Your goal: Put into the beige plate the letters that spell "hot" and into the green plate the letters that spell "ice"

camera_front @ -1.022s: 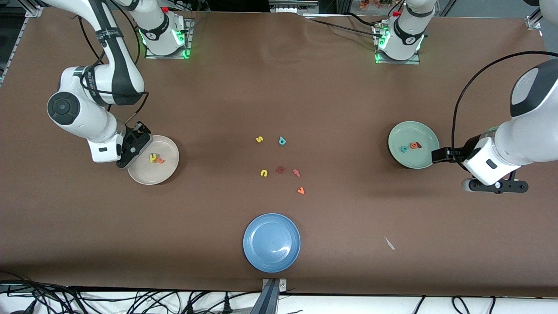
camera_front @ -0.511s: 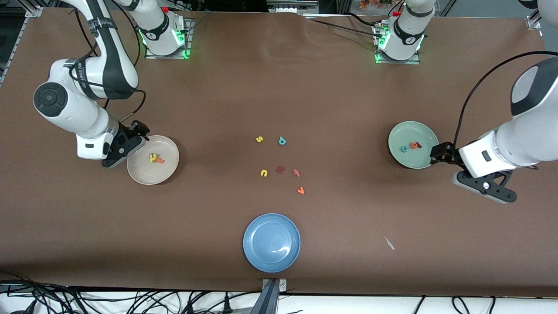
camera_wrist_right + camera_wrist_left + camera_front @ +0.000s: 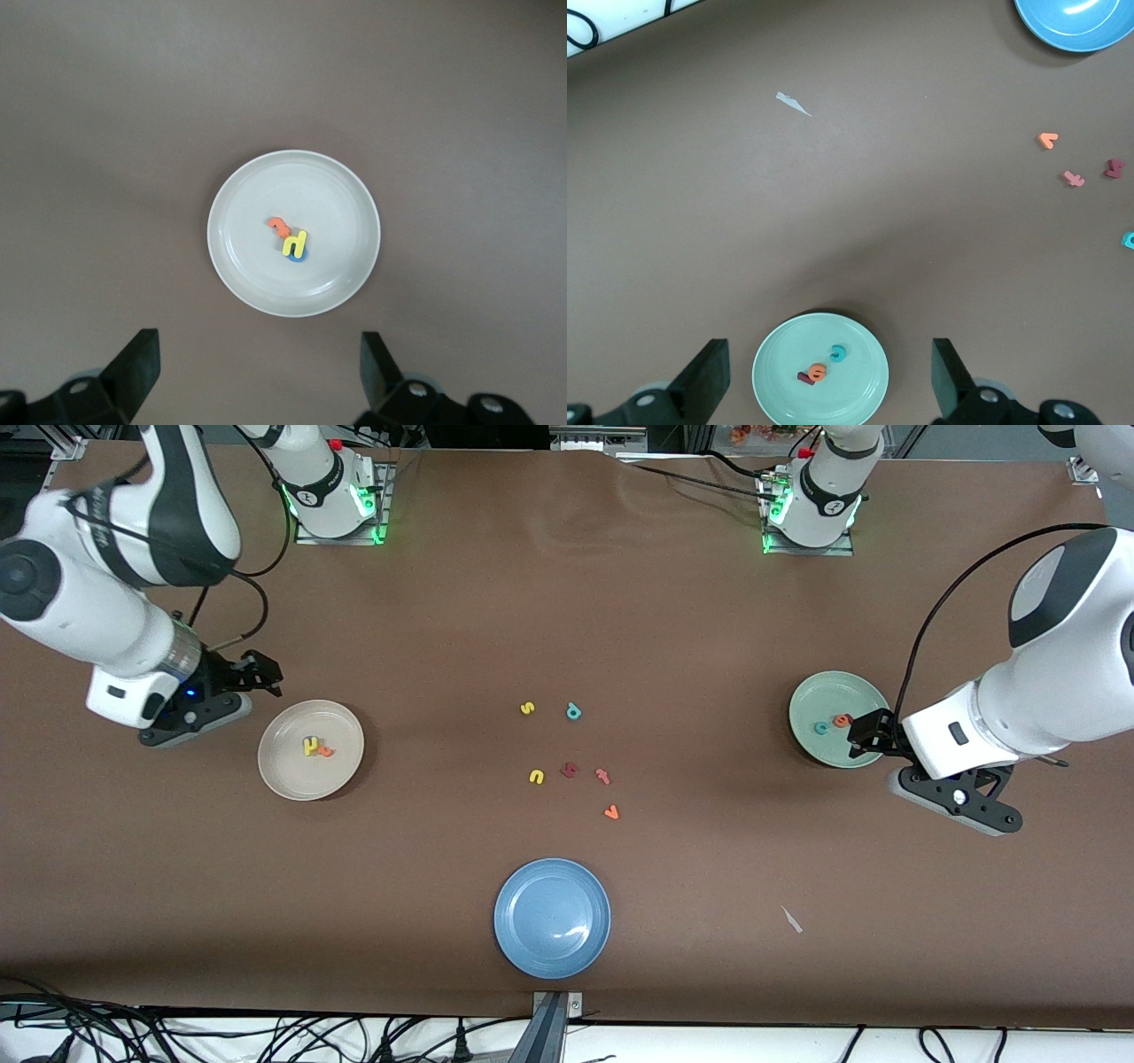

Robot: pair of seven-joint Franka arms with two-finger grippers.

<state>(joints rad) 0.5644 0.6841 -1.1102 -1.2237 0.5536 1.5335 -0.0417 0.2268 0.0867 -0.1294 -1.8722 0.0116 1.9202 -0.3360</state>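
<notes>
a: where do your two hands stand?

b: your right hand (image 3: 252, 676) hangs over the bare worktop (image 3: 567, 602) just beside the beige plate (image 3: 283, 775), toward the right arm's end; its fingers (image 3: 133, 365) are spread wide with nothing between them; your left hand (image 3: 864, 735) is over the edge of the green plate (image 3: 819, 691), jaws just as wide, and empty too

a: and the letters?

b: in the beige plate you have the yellow h (image 3: 295, 243) lying on top of the blue o (image 3: 299, 258), with the orange t (image 3: 279, 226) touching beside it; in the green plate sit the teal c (image 3: 838, 353), the orange e (image 3: 818, 372) and the dark red i (image 3: 803, 378), the last two touching; so by my reading both words are in and nothing is left for you to carry

a: what about the ones in the middle?

b: leave them; the yellow s (image 3: 527, 708), teal p (image 3: 573, 711), yellow u (image 3: 536, 777), a dark red piece (image 3: 569, 770), the pinkish t (image 3: 602, 776) and the orange v (image 3: 610, 811) lie loose between the plates, with the blue plate (image 3: 518, 948) nearer the front camera and empty

a: if you had to move one?

b: they look like light, soft foam, flat on the worktop; i'd have you pinch across a straight stroke, low, and gently, since such a piece could squash or flick away; the o you would take across its ring wall
</notes>
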